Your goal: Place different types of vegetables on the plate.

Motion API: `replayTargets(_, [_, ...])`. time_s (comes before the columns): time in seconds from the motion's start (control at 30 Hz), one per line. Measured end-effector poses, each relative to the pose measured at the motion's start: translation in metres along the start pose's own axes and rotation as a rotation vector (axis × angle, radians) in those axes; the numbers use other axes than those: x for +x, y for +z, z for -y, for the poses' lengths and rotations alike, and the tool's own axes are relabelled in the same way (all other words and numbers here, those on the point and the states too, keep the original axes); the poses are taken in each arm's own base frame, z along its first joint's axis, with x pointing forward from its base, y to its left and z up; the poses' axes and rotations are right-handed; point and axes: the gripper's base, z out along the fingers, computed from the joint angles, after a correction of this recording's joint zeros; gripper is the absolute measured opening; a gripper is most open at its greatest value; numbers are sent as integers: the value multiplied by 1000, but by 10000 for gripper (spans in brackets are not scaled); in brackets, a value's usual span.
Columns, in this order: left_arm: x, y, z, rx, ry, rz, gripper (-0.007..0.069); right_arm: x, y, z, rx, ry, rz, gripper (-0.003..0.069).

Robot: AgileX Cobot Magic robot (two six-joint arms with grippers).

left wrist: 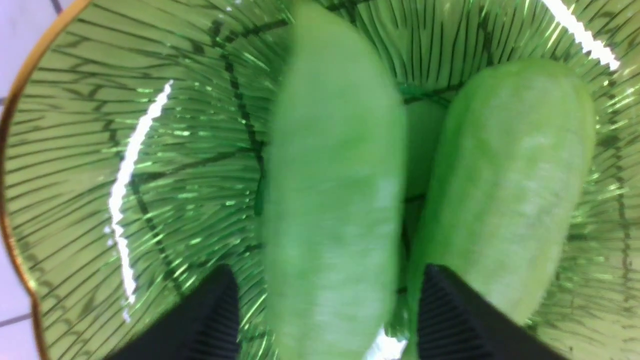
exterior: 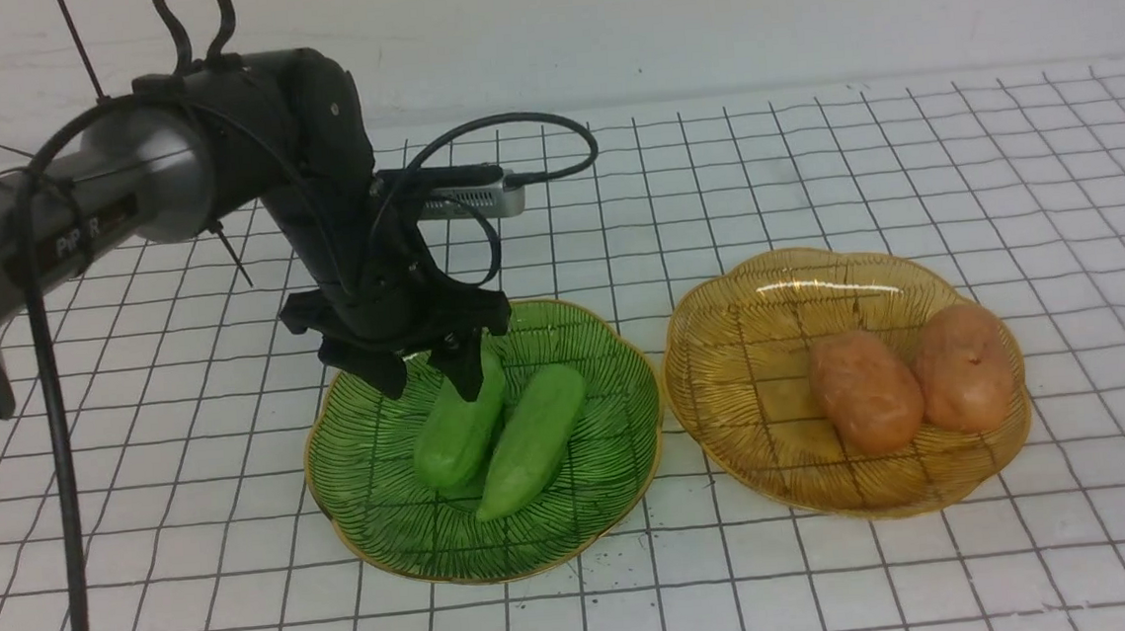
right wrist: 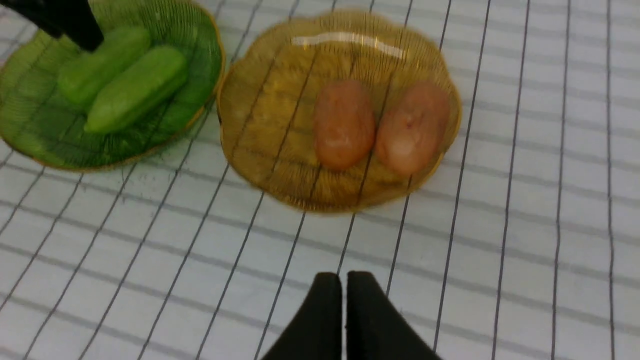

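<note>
Inspecting from the console, I find the left pincer point(exterior: 431, 384) low over the green plate point(exterior: 379, 526), jaws apart astride the left gourd point(exterior: 452, 437). The second gourd point(exterior: 535, 439) lies against it, crowding one finger. The left potato point(exterior: 865, 391) and right potato point(exterior: 964, 367) sit side by side on the amber plate point(exterior: 744, 362). The right pincer point(right wrist: 344, 300) is pressed together above the gridded worktop point(exterior: 839, 583), holding nothing.

Front view: robot's side, facing forward and down across table point(exterior: 937, 576), mid-range. Left wrist view: very close, looking down into green plate point(left wrist: 75, 150). Right wrist view: farther back, shares green plate, amber plate point(right wrist: 260, 125) with front.
</note>
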Motion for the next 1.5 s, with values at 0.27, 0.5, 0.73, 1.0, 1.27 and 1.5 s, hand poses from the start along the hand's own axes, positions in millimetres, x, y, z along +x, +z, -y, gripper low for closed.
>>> replayTargets(0.27, [-8, -23, 4, 4, 17, 28, 97, 32, 26, 4, 72, -11, 423, -13])
replayTargets(0.5, [-11, -34, 5, 4, 26, 52, -8, 44, 44, 9, 106, 18, 491, -14])
replayTargets(0.73, [-12, -34, 5, 3, 27, 52, -8, 47, 46, 8, 94, 17, 451, -14])
replayTargets(1.0, [-10, -40, 3, -29, 40, 50, -8, 50, 47, 7, 84, 16, 419, -14])
replayTargets(1.27, [-20, -84, 4, -89, 73, 189, -8, 75, 57, 6, 91, 21, 412, -15])
replayTargets(1.5, [-20, -90, 4, -96, 76, 204, -8, 126, 74, 4, 100, 7, 378, -15])
